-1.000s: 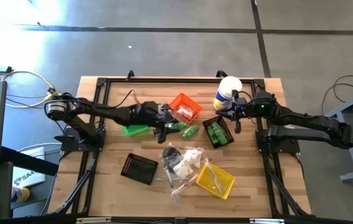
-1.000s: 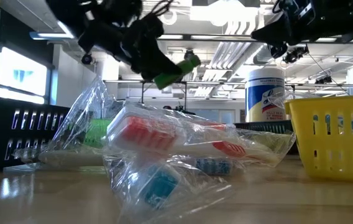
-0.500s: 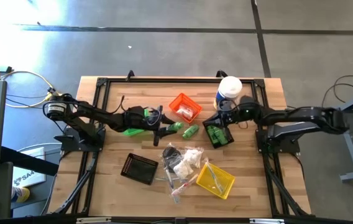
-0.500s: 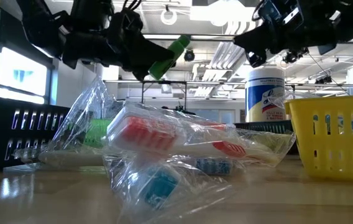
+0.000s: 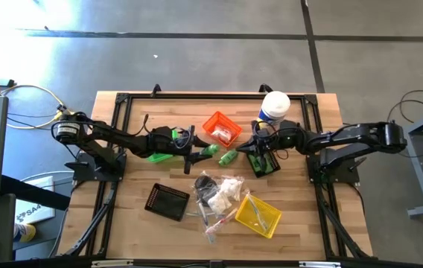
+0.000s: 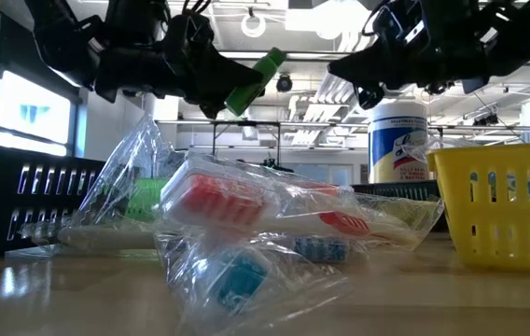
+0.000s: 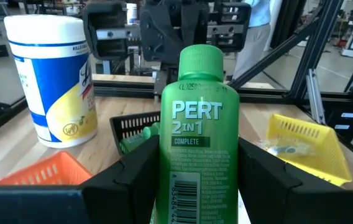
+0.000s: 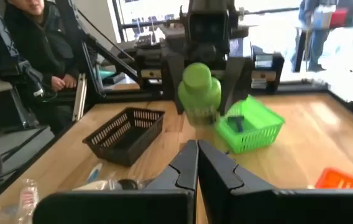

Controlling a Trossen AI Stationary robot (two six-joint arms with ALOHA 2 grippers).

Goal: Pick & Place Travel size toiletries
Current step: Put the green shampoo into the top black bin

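Two dark arms meet over the middle of the wooden slatted table (image 5: pixel 122 186) when I look from above. The left gripper (image 5: pixel 194 151) holds a small green plastic shampoo bottle (image 5: pixel 208 151) above the table, between the green bin (image 5: pixel 161 155) and the orange bin (image 5: pixel 223 128). I think it is lifted so that it can travel to a bin. The right gripper (image 5: pixel 258 146) hangs over the dark green basket (image 5: pixel 262 159), fingers pressed together, holding nothing. A second green bottle (image 5: pixel 229 157) lies on the wood nearby, and a heap of clear-wrapped packets (image 5: pixel 219 195) waits between the black bin (image 5: pixel 168 201) and the yellow bin (image 5: pixel 260 214).

From table height, the bottle points up slanted, well over the crinkly heap. Behind it is a bright hall with ceiling lamps.

The left wrist camera shows both fingers tight against the bottle's sides, cap forward; a white canister with yellow label (image 7: pixel 60 79) stands beyond.

The right wrist camera shows its fingers closed, and a seated person in dark clothes (image 8: pixel 36 46) beside the table.
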